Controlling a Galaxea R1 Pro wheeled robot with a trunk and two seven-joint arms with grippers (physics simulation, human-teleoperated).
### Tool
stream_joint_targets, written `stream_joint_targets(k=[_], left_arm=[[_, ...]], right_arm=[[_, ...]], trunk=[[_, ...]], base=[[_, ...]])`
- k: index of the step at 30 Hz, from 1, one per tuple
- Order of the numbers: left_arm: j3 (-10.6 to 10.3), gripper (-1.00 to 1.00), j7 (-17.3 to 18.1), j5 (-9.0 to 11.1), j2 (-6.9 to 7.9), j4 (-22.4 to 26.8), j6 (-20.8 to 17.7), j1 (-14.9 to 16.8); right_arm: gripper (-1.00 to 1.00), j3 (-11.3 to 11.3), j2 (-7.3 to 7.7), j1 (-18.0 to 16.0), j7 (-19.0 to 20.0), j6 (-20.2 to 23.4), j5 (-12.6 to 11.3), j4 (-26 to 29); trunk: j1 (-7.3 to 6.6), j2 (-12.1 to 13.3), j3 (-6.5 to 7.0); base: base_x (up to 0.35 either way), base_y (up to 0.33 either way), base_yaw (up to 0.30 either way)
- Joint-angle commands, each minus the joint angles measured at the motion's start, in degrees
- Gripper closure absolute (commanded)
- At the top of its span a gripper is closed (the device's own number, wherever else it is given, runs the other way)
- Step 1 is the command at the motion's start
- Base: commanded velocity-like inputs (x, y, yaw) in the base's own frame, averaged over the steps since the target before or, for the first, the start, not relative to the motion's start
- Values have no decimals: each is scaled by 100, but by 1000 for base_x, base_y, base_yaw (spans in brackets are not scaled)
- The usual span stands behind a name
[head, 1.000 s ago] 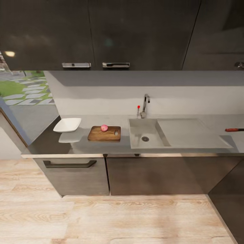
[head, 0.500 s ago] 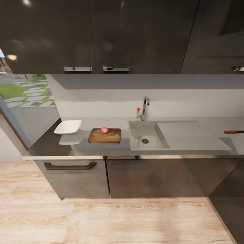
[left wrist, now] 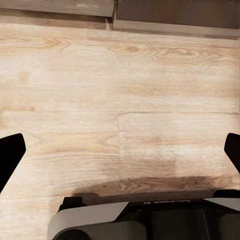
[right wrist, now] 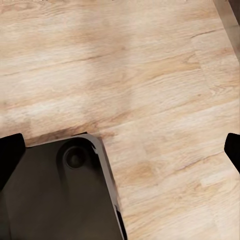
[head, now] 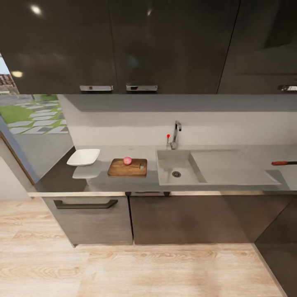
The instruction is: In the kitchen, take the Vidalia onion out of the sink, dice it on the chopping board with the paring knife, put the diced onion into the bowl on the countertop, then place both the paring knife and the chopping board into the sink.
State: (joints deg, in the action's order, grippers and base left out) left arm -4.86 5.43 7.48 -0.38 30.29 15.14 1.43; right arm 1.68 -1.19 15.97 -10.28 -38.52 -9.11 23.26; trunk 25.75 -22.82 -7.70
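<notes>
the left gripper point(left wrist: 120, 150) hangs over the wood floor point(left wrist: 120, 90) with its jaws spread wide and nothing between them; only the dark fingertips point(left wrist: 10, 150) show at the frame edges. the right gripper point(right wrist: 120, 145) is likewise wide apart and empty above the floor, its tips cut off too, with part of the robot's dark base point(right wrist: 60, 195) under it.

in the head view the knife point(head: 284, 163) lies on the counter point(head: 57, 177) at the far right, cut off by the frame edge so the blade is hard to make out. the sink point(head: 167, 171) holds nothing but its drain. the onion point(head: 127, 160) sits on the board point(head: 128, 168), left of the sink. the bowl point(head: 83, 157) is left of the board, apart from it, and looks empty. the tap point(head: 176, 134) stands behind the sink.
</notes>
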Motion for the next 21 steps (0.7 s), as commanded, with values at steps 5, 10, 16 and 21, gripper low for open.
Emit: stream_joint_targets(k=[5,10,16,21], left_arm=[[-16,-100,23,60,-1,-6,15,4],[-15,-100,22,60,1,-6,15,3],[-15,-100,23,60,-3,-6,15,3],[-18,-100,23,60,-1,-6,15,4]], right_arm=[[-100,16,-3,3,8,-6,-5,19],[-100,16,-2,3,8,-6,2,69],[-100,16,10,3,6,-12,27,127],[-100,21,37,3,-21,-8,40,580]], trunk=[[4,-10,30],[4,-10,41],[4,-10,43],[4,-10,44]], base=[[0,0,0],[0,0,0],[0,0,0],[0,0,0]])
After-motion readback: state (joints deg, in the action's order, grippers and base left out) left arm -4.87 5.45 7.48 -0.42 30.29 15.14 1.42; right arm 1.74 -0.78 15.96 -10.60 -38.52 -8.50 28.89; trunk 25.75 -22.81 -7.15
